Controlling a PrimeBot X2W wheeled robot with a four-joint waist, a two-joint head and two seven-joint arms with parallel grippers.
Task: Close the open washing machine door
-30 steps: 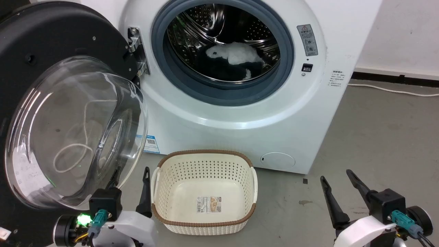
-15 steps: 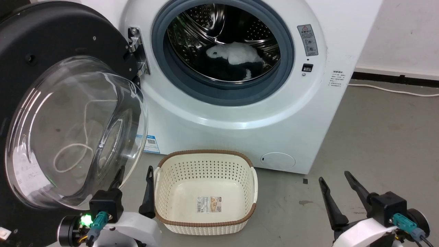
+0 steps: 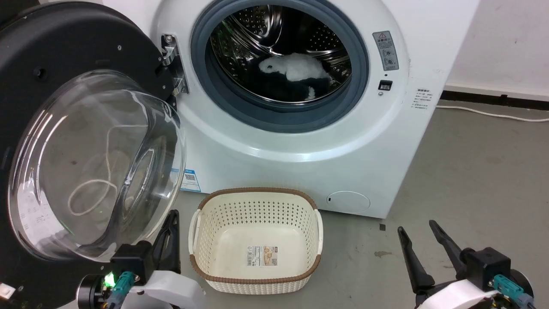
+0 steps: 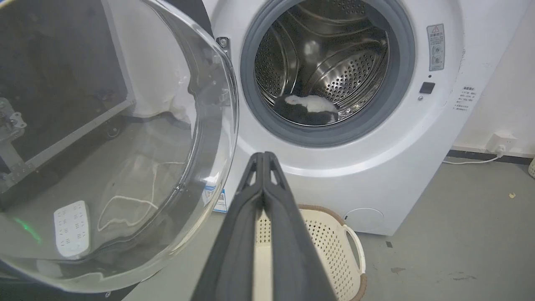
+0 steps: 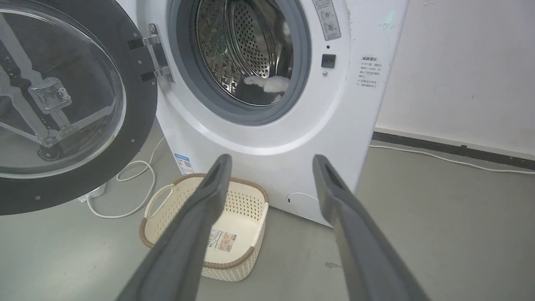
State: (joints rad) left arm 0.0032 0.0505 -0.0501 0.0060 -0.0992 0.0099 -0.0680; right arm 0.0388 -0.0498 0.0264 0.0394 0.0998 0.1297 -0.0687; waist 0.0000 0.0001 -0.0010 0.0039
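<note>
Left gripper [image 3: 172,216] only now closing fully, holding nothing

Its 2 fingers, spread 0.5 s earlier, now press together on nothing, just left of the basket [image 3: 257,190]. The right gripper [image 3: 416,227] stands with fingers apart, empty, well right of the basket. The washing machine door [image 3: 64,47] hangs wide open left of the basket; the washing machine [image 3: 300,141] stands just behind it.

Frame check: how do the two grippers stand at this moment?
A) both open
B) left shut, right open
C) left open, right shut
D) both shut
B: in the left wrist view the left gripper is pressed together with no gap, while in the right wrist view the right gripper is spread wide apart.
</note>
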